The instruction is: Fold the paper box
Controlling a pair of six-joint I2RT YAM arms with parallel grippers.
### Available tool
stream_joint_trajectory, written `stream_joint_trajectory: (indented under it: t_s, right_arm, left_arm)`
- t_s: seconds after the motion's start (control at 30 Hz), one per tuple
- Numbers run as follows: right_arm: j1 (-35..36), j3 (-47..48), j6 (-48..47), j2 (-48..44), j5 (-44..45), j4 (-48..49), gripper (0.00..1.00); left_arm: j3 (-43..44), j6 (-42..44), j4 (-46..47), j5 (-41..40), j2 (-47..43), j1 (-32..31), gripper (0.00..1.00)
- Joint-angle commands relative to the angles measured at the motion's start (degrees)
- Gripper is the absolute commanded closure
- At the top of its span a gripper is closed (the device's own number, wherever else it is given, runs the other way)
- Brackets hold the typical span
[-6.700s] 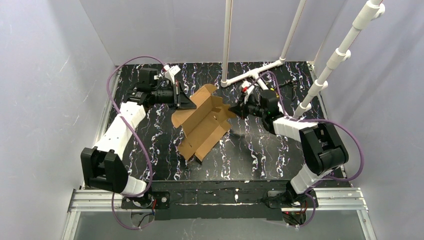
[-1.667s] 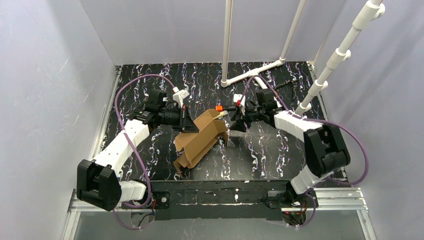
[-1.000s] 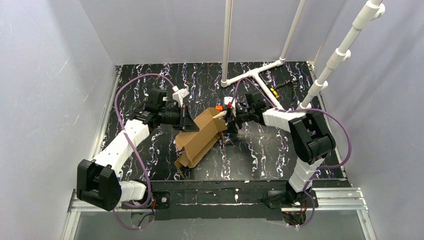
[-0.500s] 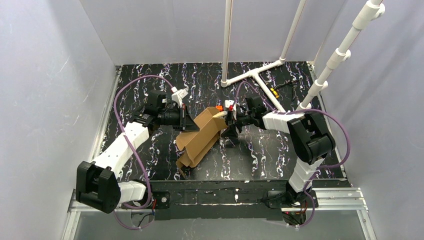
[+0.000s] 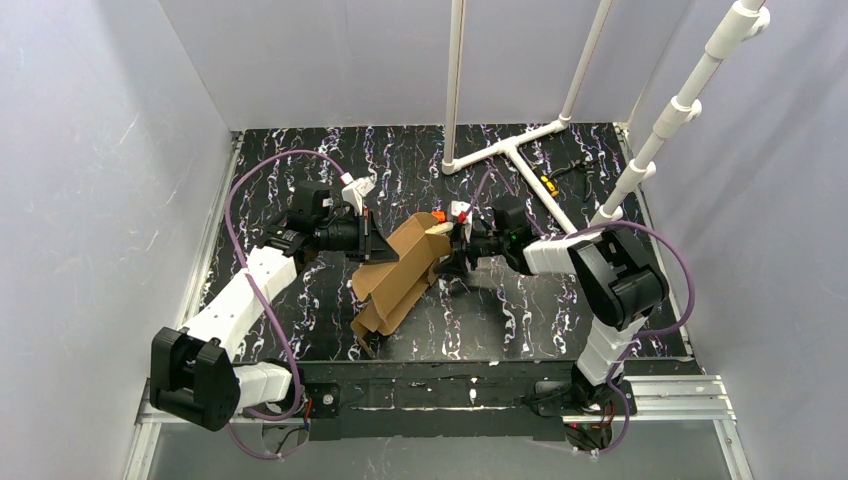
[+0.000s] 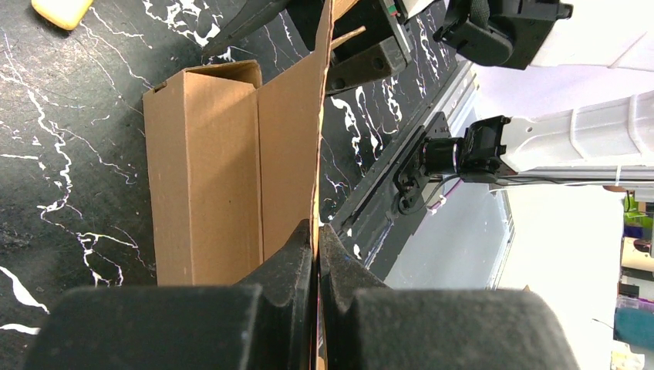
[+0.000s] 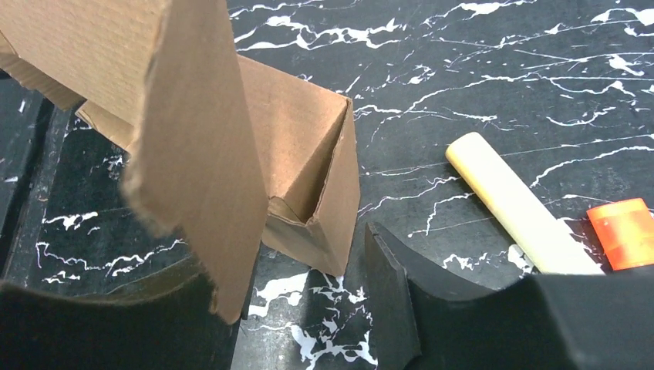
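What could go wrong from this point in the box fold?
The left end effector pinches only a thin panel edge of the paper box; a push could pull it free or crease it. The open right end effector sits at the box's corner with a loose flap by one finger, so closing might crush the corner. The yellow stick beside it could get knocked.

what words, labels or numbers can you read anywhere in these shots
None can be read.
paper box: plain brown cardboard, no print.
yellow stick and orange piece: no lettering shows.
table: only white marbling, no signs.
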Motion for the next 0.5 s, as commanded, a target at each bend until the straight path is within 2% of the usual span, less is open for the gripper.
stream_joint_trajectory:
  t_s: [0.0,0.23,0.47]
  right_arm:
    - [0.2,-4.1,13.8,1.1,0.9,23.5,0.4]
    - [0.5,-6.3,21.1,5.5,3.0,38.9,0.42]
    - [2.9,-9.7,21.9,8.0,6.8,48.0,0.41]
  left_arm:
    - [-1.1,-0.2,0.8,0.4,-2.2,-0.4,1.0]
    - [-2.7,-2.0,2.9,1.0,-2.8,-0.3,1.0]
    - [-4.5,-4.7,6.5,1.2,-3.1,-0.3,1.0]
